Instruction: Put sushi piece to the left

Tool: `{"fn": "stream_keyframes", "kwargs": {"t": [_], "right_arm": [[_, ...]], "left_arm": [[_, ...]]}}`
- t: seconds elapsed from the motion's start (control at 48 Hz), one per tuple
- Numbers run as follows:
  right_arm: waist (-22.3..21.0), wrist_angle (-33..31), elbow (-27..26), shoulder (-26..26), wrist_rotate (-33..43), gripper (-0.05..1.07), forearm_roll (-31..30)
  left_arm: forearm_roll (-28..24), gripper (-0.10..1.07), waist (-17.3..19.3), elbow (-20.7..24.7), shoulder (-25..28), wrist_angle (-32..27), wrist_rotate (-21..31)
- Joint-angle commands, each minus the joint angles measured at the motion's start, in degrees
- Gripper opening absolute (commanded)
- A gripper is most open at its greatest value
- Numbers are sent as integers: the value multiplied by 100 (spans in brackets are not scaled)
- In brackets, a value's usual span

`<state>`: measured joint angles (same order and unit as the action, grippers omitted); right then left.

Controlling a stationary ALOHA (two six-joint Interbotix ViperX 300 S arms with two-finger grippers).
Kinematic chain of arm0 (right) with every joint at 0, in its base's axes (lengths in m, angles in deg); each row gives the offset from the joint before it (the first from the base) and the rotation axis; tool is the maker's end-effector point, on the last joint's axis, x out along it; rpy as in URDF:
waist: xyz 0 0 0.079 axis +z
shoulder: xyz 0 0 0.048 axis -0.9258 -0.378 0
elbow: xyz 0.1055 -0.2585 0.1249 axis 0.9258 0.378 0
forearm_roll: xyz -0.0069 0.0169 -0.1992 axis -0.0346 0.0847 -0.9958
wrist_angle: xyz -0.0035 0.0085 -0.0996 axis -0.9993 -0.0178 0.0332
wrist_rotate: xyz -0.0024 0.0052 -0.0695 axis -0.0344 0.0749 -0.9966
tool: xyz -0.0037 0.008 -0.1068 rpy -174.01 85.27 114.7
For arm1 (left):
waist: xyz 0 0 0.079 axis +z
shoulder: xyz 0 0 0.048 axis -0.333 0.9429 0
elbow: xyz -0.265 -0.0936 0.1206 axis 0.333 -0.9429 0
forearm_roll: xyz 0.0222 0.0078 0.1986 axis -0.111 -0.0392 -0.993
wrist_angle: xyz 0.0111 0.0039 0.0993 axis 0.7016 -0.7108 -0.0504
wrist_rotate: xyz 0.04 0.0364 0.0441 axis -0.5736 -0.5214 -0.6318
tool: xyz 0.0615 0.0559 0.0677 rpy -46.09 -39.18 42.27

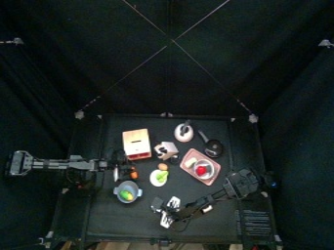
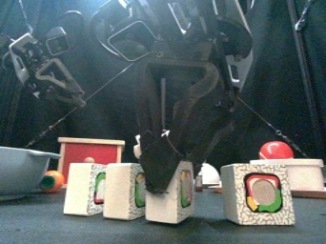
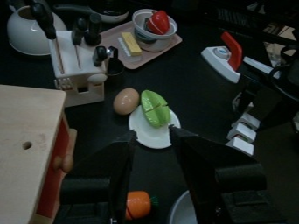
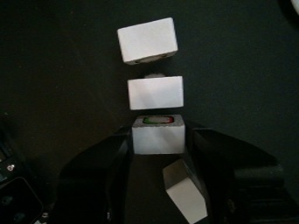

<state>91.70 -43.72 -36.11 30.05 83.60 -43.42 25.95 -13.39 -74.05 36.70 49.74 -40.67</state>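
Observation:
Four sushi pieces, white blocks with green and red filling, stand in a row at the table's front edge. In the front view they are at far left (image 2: 86,189), left of middle (image 2: 125,191), middle (image 2: 171,196) and right (image 2: 258,193). My right gripper (image 2: 170,176) comes down over the middle piece (image 4: 158,137), with a jaw close against each side. The right piece (image 4: 187,188) lies tilted under the wrist. The other two (image 4: 156,89) (image 4: 149,41) lie beyond the jaws. My left gripper (image 3: 149,140) is open and empty, above an orange fruit beside a white plate (image 3: 149,136).
The plate carries a green slice (image 3: 156,107), with an egg (image 3: 125,101) beside it. A wooden box (image 1: 135,142), knife block (image 3: 82,57), kettle (image 1: 187,130), tray with a white bowl (image 1: 202,167), blue-grey bowl (image 1: 127,192) and orange fruit (image 1: 159,178) fill the table behind the sushi.

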Motion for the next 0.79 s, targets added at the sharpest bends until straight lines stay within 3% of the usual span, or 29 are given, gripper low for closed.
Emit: {"fn": "stream_keyframes", "kwargs": {"t": [0.0,0.208,0.771], "right_arm": [[0,0,-149,123,0,82,9],[9,0,-149,132,0,90,26],[-18,-141,-369,202,0,91,70]], "left_arm": [[0,77,9,88,18,18,-9],[0,77,9,88,9,18,-9],[0,77,0,88,18,18,-9]]}}
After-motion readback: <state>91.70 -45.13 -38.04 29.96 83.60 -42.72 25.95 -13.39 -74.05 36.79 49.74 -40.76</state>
